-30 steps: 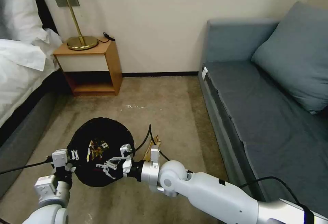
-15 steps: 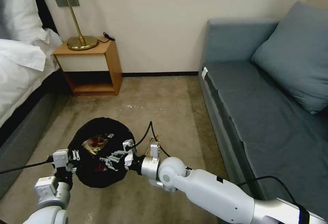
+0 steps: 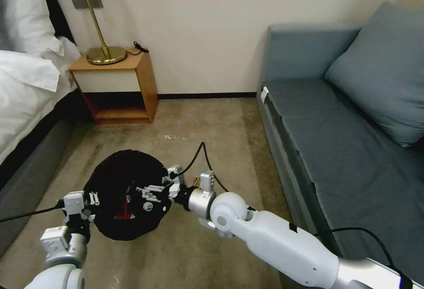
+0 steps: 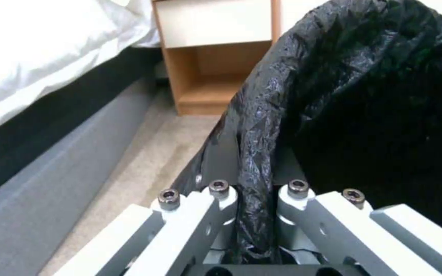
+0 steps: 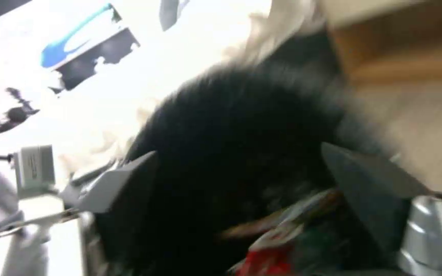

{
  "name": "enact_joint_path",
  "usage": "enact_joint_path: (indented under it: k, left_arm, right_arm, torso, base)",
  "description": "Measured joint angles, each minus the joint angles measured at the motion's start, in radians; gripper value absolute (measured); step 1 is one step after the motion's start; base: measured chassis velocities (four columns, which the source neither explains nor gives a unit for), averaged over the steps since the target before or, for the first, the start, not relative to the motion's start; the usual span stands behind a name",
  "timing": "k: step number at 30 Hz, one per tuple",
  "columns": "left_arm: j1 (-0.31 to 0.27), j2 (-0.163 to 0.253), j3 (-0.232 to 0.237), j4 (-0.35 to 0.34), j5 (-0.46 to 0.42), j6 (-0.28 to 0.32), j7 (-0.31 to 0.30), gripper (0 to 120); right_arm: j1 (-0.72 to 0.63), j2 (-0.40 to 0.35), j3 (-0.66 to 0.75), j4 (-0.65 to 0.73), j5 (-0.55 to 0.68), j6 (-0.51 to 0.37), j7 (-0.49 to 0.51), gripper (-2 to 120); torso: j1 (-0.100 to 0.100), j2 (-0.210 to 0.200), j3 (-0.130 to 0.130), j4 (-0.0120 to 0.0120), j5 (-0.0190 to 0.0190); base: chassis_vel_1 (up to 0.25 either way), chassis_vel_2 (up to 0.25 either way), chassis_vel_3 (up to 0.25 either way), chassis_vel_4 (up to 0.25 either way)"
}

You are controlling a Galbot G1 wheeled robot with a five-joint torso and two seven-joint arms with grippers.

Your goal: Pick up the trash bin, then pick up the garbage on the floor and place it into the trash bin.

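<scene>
The left gripper (image 3: 90, 201) holds the trash bin (image 3: 126, 192) up off the carpet (image 3: 212, 125). In the left wrist view its jaws are pinched tight on the black bag (image 4: 262, 126) that folds over the bin's rim, with the rim squeezed between them. The bin leans, so its round mouth tips toward the right arm.

The right gripper (image 3: 150, 192) hangs just over the mouth of the bin. Its jaws are spread apart and nothing is between them. Right under them, down inside the bin, lies the garbage (image 3: 125, 209). A bit of red wrapper (image 5: 262, 260) shows there, with some clear and brown bits beside it. I cannot tell each piece apart in the dark bag.

It looks like a piece has just gone into the bin, so the drop seems done. To do this step well, the right gripper should lift straight up and out. It should keep its jaws away from the crinkly bag so it does not snag it or pull it off the rim. The left gripper should keep its tight pinch and hold the bin steady, so the bin does not tip more and spill the garbage. A brown scrap shows on the carpet near the right wrist.
</scene>
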Motion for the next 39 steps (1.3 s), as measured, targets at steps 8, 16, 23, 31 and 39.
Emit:
enact_joint_path:
  k: [8, 16, 23, 31, 39]
  left_arm:
    - [-0.033, 0.011, -0.016, 0.047, -0.054, 0.037, -0.127, 5]
    - [-0.034, 0.058, -0.032, 0.085, -0.004, 0.032, -0.141, 5]
    - [-0.026, 0.086, -0.047, 0.103, 0.001, 0.013, -0.124, 5]
    - [-0.007, 0.083, -0.051, 0.102, -0.002, -0.005, -0.122, 5]
    - [0.000, 0.070, -0.048, 0.090, -0.003, -0.016, -0.122, 5]
  right_arm:
    - [-0.088, -0.009, 0.128, 0.059, -0.335, 0.175, 0.220, 100]
    - [-0.302, -0.043, 0.307, 0.041, -0.736, 0.302, 0.232, 100]
    - [-0.415, -0.058, 0.421, 0.025, -0.807, 0.366, 0.266, 100]
    - [-0.557, 0.011, 0.593, 0.057, -1.003, 0.370, 0.355, 100]
    - [-0.737, 0.023, 0.774, 0.194, -0.986, 0.350, 0.374, 100]
  torso:
    - [0.000, 0.000, 0.000, 0.0002, 0.0000]
    - [0.000, 0.000, 0.000, -0.0001, 0.0000]
    - [0.000, 0.000, 0.000, 0.0000, 0.0000]
    - [0.000, 0.000, 0.000, 0.0002, 0.0000]
    - [0.000, 0.000, 0.000, -0.0001, -0.0001]
  base:
    - [0.000, 0.000, 0.000, 0.000]
    - [0.000, 0.000, 0.000, 0.000]
    - [0.000, 0.000, 0.000, 0.000]
    - [0.000, 0.000, 0.000, 0.000]
    - [0.000, 0.000, 0.000, 0.000]
